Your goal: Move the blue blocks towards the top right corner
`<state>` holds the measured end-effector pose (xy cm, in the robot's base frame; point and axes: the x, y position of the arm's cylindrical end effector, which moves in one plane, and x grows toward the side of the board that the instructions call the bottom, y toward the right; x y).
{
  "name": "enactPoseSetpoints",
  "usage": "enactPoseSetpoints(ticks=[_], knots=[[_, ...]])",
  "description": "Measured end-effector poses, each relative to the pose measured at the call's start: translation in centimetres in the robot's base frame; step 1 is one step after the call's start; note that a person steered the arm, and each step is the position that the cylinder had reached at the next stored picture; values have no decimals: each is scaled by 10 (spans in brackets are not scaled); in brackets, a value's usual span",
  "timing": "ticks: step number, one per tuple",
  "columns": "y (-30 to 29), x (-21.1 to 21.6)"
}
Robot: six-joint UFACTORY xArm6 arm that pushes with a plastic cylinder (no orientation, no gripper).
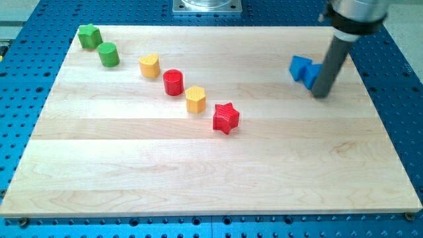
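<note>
Two blue blocks sit together near the view's upper right: one blue block [299,67] on the left and a second blue block [310,75] just right of it, partly hidden by my rod. Their shapes are hard to make out. My tip [320,94] rests on the board touching the lower right side of the second blue block. The rod rises from there towards the view's top right corner.
A green star-like block [89,36] and a green cylinder [108,55] lie at the upper left. A yellow block [149,65], red cylinder [173,82], yellow block [195,99] and red star [225,118] run diagonally towards the middle. The wooden board [211,178] lies on a blue perforated table.
</note>
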<state>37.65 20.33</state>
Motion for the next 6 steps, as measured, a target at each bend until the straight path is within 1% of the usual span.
enactPoseSetpoints(ticks=[1,2,3,4,5,6], knots=[[-13,-48],[2,-52],[9,-89],[9,-59],[-29,0],[-58,-69]])
